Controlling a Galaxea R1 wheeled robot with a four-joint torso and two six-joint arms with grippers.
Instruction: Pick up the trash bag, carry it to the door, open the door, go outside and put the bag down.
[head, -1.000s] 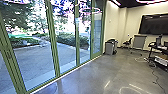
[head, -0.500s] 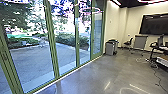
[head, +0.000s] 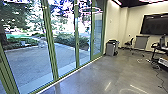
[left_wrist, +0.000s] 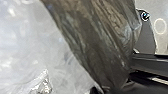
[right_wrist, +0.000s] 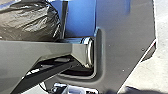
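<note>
The dark trash bag (left_wrist: 100, 42) narrows to a gathered neck clamped in the left gripper (left_wrist: 112, 87); its body looks full and rounded in the right wrist view, contents hidden. Whether the right gripper is open or closed, I cannot tell. A grey bin (head: 110, 48) with a black top stands near the green-framed glass doors (head: 55, 62).

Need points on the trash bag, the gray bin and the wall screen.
Trash bag (right_wrist: 30, 22): right wrist view, on the bulging dark plastic of its body.
Gray bin (head: 109, 49): head view, on its side, below the dark top.
Wall screen (head: 155, 25): head view, on the dark display face.
</note>
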